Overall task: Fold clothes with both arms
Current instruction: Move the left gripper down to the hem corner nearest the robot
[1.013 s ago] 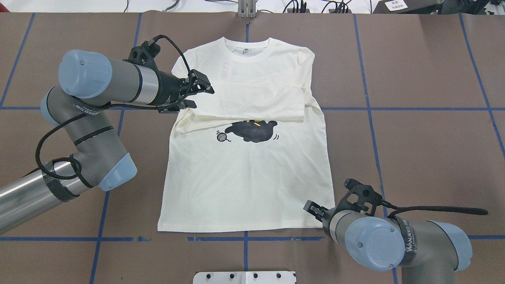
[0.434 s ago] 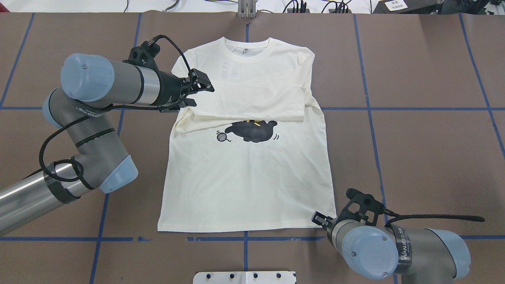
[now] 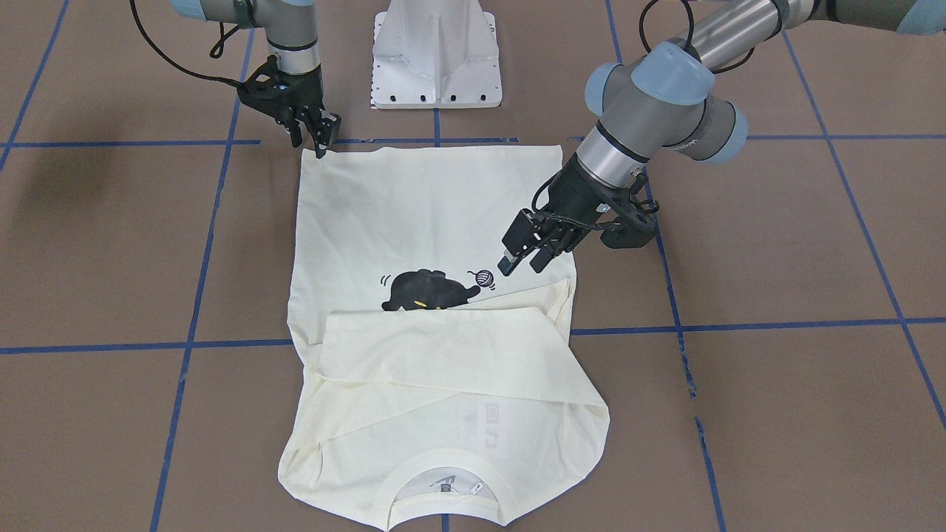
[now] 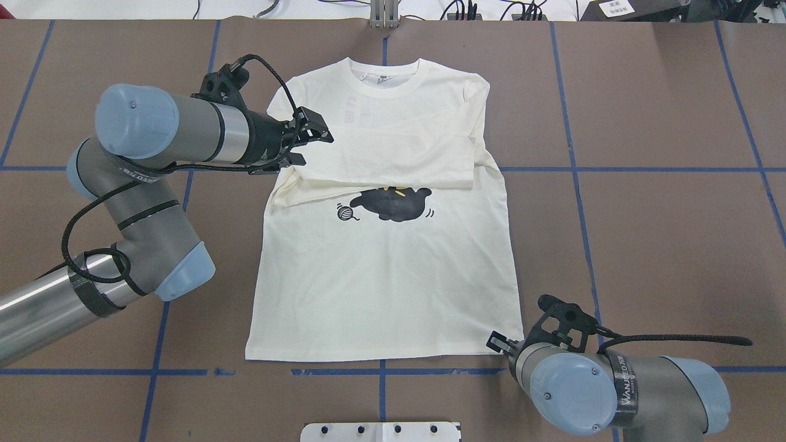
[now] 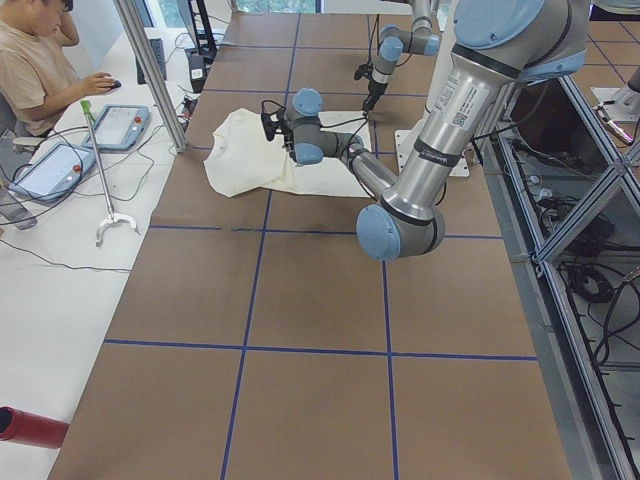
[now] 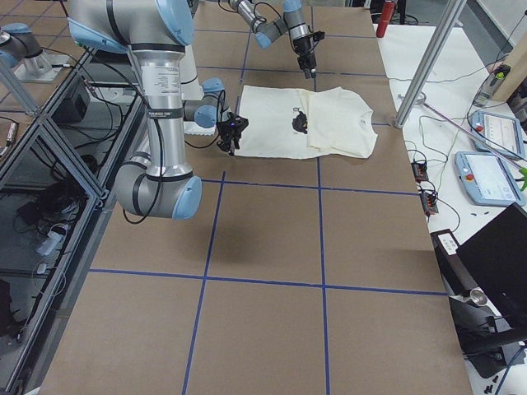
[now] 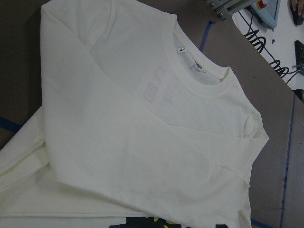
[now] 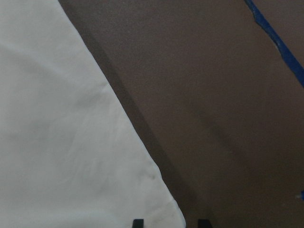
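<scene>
**Shirt and arms: current state**

Cream long-sleeved T-shirt [image 4: 381, 276] lies flat, print side up, hem straight and unfolded. Both sleeves are folded across the chest, partly hiding the black cat print [image 4: 396, 204]. Grey-and-silver left arm [image 4: 184, 129] reaches over the sleeve fold. The matching right arm [image 4: 651, 380] is at a hem corner.

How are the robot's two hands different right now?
The left gripper hangs over the shirt beside its folded sleeves; the right gripper is at a bottom hem corner. The left gripper reaches sideways, high over the table; the right gripper points steeply down. Both are black, with fingers open, gripping nothing.
</scene>
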Motion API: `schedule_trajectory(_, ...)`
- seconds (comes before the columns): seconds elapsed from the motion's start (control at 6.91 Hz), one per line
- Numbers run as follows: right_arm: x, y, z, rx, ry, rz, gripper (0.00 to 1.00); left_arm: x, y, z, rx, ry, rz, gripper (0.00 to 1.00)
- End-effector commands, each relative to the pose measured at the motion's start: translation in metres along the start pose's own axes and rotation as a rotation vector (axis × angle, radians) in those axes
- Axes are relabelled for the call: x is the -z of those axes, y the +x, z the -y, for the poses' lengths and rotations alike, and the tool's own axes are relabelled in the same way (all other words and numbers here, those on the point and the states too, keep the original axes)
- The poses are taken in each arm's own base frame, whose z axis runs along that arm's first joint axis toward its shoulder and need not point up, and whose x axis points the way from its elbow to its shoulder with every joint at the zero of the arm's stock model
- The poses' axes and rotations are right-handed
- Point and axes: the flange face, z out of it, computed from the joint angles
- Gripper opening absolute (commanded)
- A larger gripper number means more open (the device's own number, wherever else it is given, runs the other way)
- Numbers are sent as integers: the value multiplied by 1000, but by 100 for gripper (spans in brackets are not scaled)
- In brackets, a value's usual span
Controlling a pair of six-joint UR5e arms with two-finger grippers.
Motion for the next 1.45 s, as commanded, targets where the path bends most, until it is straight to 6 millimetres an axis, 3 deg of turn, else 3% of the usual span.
schedule_trajectory(0.0, 1, -2, -1, -1, 0, 4, 36, 0, 1, 0, -1, 0, -1, 73)
schedule_trajectory(0.58, 0, 1, 3, -2, 13, -14, 33, 0, 0, 0, 1, 2, 0, 73)
schedule_trajectory(0.72, 2, -1, 2, -1, 17, -21, 25, 0, 0, 0, 1, 2, 0, 73)
schedule_trajectory(0.87, 0, 2, 3, 0, 20, -28, 25, 1, 2, 0, 0, 2, -3, 73)
schedule_trajectory(1.01, 3, -1, 2, 0, 16, -19, 0, 0, -1, 0, 1, 2, 1, 73)
schedule_trajectory(1.3, 13, -4, 3, 1, 4, -2, 0, 0, -1, 0, 17, 8, 18, 73)
